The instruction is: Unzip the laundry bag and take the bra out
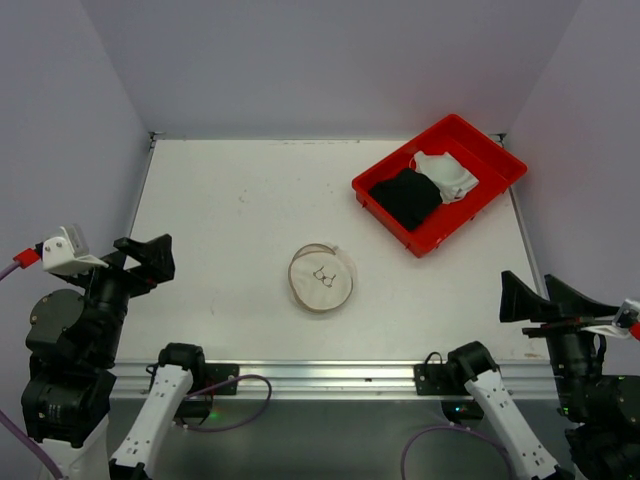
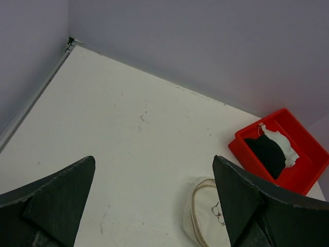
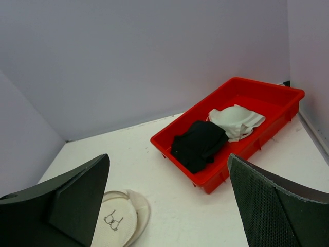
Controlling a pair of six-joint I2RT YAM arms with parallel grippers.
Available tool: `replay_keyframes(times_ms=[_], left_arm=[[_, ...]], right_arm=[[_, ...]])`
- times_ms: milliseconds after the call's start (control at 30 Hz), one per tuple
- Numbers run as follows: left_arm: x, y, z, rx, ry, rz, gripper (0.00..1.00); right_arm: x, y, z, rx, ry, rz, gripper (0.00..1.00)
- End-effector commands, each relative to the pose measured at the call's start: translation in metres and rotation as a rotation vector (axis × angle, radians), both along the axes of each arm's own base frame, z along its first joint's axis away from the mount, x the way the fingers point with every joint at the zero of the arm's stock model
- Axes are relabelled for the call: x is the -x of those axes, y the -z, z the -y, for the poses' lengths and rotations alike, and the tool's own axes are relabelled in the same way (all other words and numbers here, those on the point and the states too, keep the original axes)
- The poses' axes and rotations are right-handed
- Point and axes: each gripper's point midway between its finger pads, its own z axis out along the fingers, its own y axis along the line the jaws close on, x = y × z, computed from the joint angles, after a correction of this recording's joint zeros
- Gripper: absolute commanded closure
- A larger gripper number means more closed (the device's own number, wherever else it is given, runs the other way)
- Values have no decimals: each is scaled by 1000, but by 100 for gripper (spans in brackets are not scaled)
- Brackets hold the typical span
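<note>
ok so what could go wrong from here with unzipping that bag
The small white mesh laundry bag lies loose and unheld; a tug from only the left end effector or the right end effector may drag it.
No view shows where it unzips, so a grasp may catch mesh.
The white garment in the red plastic tray could be mistaken for the bra.

Robotics laboratory test cell. A white table (image 1: 230, 200) with an aluminium rail (image 1: 320, 378) along its near edge is enclosed left, far and right by plain pale-violet walls (image 1: 330, 60). A left arm (image 1: 75, 330) and right arm (image 1: 590, 390) are mounted at the near edge, with cables (image 1: 265, 385) trailing.
</note>
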Motion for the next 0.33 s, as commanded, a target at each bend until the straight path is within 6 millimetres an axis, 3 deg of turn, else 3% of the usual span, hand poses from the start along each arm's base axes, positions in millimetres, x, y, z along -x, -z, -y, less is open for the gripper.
replay_keyframes(times_ms=[0, 300], left_arm=[[-2, 1, 1, -1, 4, -11, 0], [-5, 9, 0, 4, -4, -12, 0]], right_arm=[[1, 1, -1, 36, -9, 2, 1], [-2, 7, -2, 41, -5, -23, 1]])
